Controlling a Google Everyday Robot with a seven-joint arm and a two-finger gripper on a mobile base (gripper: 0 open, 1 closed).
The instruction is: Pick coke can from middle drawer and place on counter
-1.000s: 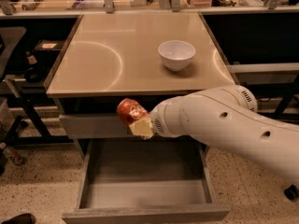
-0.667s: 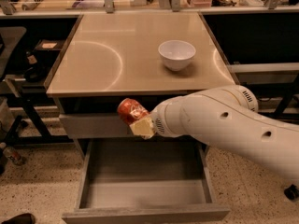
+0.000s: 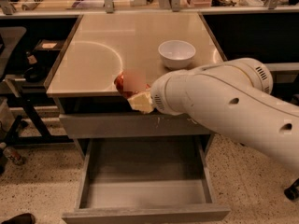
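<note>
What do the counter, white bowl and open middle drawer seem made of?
The counter looks like laminate: glossy tan, with reflections. The white bowl is ceramic or plastic, with smooth sheen. The middle drawer is perhaps painted metal, matte grey. The hand holds the coke can at the counter's front edge.

White arm [image 3: 224, 101] reaches in from the right, gripper [image 3: 134, 92] at the counter's [image 3: 93, 55] front edge, clamped on the coke can [image 3: 121, 82].

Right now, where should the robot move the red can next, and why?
Probably a little forward over the counter, then down. The gripper sits at the counter's front edge, holding the coke can barely past it, left of the white bowl.
</note>
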